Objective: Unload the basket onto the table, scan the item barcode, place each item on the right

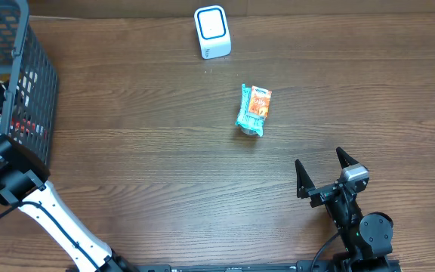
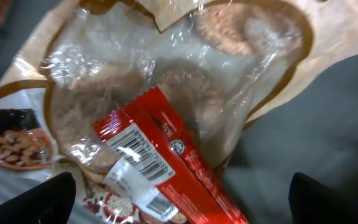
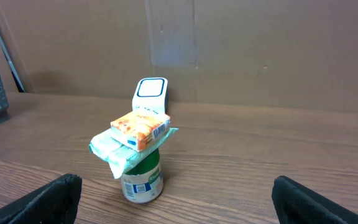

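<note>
Though unheld, packet (image 2: 160, 162) between left jaws

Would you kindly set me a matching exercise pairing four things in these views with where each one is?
Things: 1 scanner; 2 teal-and-orange packet; 3 red wrapper; 4 grey basket.
Places: A on top of a small jar; B at the left edge of the table; C over a clear bag; D at the table's far side.
Pairs: 1-D; 2-A; 3-C; 4-B.
</note>
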You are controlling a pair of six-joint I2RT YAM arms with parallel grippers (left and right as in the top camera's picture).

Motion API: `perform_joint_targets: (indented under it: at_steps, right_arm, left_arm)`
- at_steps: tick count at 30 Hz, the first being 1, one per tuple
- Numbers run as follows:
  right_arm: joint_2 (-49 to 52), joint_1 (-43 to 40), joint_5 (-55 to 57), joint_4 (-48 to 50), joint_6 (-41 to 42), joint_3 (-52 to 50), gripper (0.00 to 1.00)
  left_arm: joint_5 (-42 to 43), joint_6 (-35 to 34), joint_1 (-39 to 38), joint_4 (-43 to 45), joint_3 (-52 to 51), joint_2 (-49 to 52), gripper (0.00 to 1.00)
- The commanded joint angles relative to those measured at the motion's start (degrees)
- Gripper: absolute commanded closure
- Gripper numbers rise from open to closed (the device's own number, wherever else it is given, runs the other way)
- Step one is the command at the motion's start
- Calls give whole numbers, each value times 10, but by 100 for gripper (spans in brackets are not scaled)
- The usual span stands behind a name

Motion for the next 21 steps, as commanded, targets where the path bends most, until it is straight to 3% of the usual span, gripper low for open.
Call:
perform_joint_targets:
  at_steps: [1,11,15,19,21]
  right_arm:
    - [-6,-3,0,3,2,-6,0]
    - [-6,-3,0,3,2,-6,0]
    - [-6,-3,0,3,2,-6,0]
    - [-6,-3,0,3,2,-6,0]
    - [-6,-3,0,3,2,-6,0]
  left_arm:
    - [-19,-18,-5,-2,-1,28,0]
    - [-21,-30,-14,25,-7,73,0]
    - [-21,-30,-19,13,-7,92,9]
    - [-20,-30,-19,1,-8,112,5]
    - [-20,-30,-19,-5,-9,120,9]
